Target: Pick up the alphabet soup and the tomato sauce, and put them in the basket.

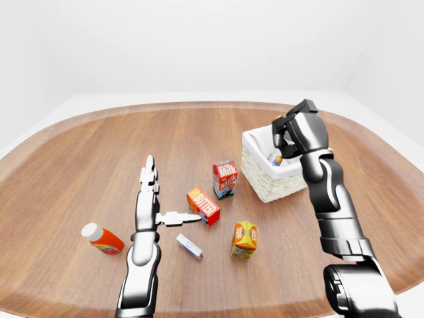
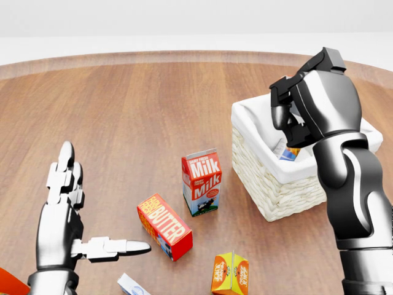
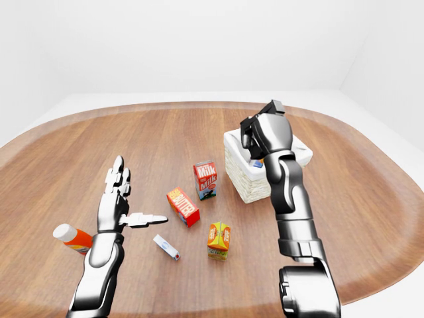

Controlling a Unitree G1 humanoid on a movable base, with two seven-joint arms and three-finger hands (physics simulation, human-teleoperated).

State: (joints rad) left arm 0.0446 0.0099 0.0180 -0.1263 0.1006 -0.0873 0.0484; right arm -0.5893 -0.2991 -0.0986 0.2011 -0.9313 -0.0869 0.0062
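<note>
The white-lined wicker basket stands at the right of the head view. Inside it lies a can with a blue, white and orange label; which of the two cans it is I cannot tell. My right hand hovers just above the basket's opening, fingers curled around an orange-topped can. No other can shows on the table. My left hand rests flat and open at the lower left, thumb pointing right toward the butter box.
On the round wooden table stand a milk carton, a red butter box, an orange juice carton and a small white-blue box. An orange bottle with a white cap lies left of my left arm.
</note>
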